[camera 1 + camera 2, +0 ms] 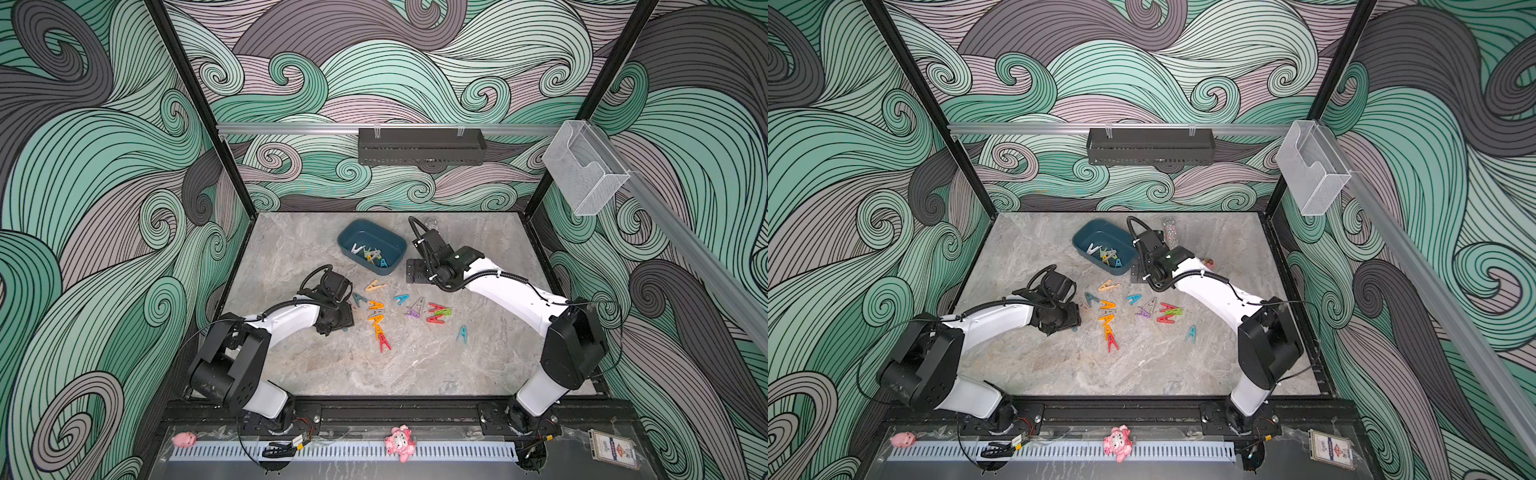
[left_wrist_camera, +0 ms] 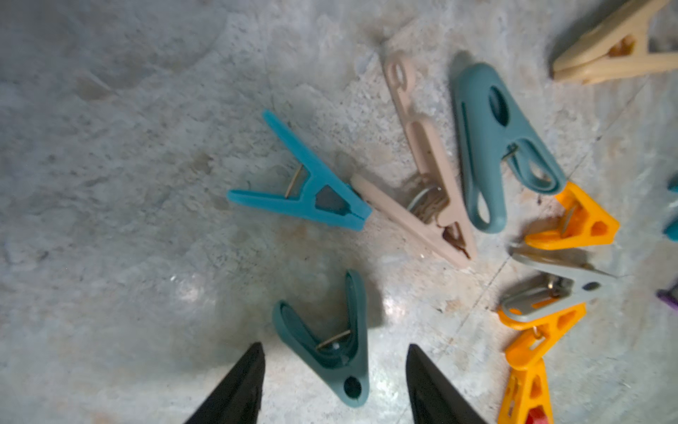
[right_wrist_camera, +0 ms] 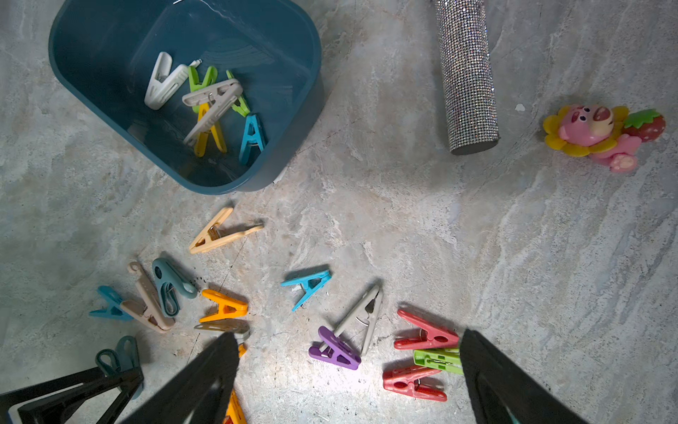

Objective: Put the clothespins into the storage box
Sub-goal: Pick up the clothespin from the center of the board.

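While the left end effector point(image 2: 334, 345), jaws parted, straddles the skewed dark teal plastic clothespin point(image 2: 327, 354), closing may flick it.

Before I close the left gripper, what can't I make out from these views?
Left gripper: fingertips hidden under its wrist in both top views, with most of the dark teal clothespin between them.
Red clothespin: cut off by the left wrist view's edge.
Green clothespin: partly behind a finger of the right gripper, right wrist view.
Clothespins in the storage box: overlapping, tiny in top views.
Glitter tube: one end cut off, right wrist view.
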### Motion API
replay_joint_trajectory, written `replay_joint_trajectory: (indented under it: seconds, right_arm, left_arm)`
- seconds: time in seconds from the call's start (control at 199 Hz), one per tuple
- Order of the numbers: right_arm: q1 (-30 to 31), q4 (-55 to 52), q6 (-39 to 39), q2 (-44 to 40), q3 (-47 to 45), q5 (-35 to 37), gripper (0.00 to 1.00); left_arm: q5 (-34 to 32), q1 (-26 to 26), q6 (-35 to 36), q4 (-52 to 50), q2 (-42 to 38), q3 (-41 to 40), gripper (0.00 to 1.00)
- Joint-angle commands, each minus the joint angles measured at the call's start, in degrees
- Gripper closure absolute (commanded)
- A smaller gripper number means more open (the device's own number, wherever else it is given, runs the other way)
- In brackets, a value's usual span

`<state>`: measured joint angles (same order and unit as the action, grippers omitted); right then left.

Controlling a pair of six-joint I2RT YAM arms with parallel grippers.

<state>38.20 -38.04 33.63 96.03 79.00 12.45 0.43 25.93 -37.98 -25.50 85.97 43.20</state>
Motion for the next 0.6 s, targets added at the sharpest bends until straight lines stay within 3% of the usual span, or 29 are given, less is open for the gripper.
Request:
replay_joint_trajectory:
  seconds: [0.0, 0.291, 0.597]
  right_arm:
    - [0.48, -0.95, 1.36, 0.56, 0.1, 0.6, 0.05]
    - [0.78, -0.33, 1.62, 0.58, -0.86, 0.54, 0.06]
    - [0.92, 0.11, 1.8, 0.44, -1.22, 0.6, 0.06]
  left_arm:
    - [-2.08, 0.43, 1.91, -1.69, 2.18, 2.88, 0.48]
    - [-6.9, 0.43, 4.02, -3.82, 3.17, 3.75, 0.68]
    - [-7.02, 0.46, 4.6, -5.26, 1.78, 3.29, 0.74]
